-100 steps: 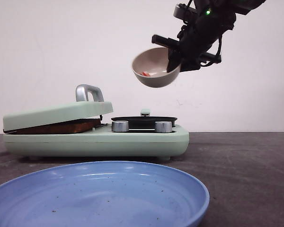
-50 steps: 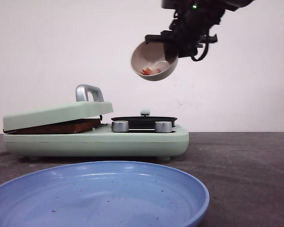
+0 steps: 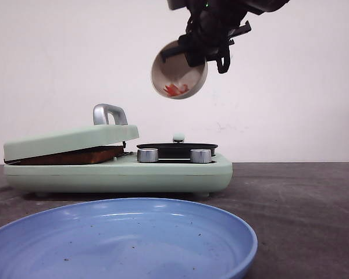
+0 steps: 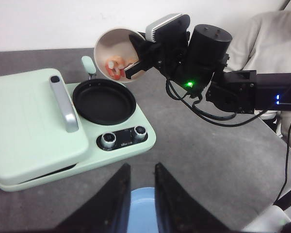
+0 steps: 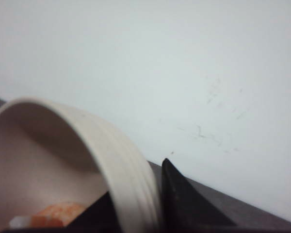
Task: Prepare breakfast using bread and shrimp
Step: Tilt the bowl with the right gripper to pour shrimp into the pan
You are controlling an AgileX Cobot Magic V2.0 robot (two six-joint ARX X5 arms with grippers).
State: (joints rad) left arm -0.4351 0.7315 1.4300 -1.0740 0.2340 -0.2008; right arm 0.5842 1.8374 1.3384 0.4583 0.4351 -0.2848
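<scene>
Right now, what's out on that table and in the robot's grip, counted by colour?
Mint green: 1, the breakfast maker
Black: 1, its round pan
Blue: 1, the plate
Beige: 1, the bowl held tilted above the pan by the right gripper
Orange-red: 1 small heap of shrimp in the bowl
Brown-crusted: 1 bread under the lid
Total: 6

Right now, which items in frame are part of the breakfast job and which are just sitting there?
In play:
- shrimp in the tilted bowl
- right gripper, shut on the bowl's rim
- black pan, below the bowl
- bread under the closed press lid

Sitting there:
- blue plate, empty
- left gripper, holding nothing
</scene>
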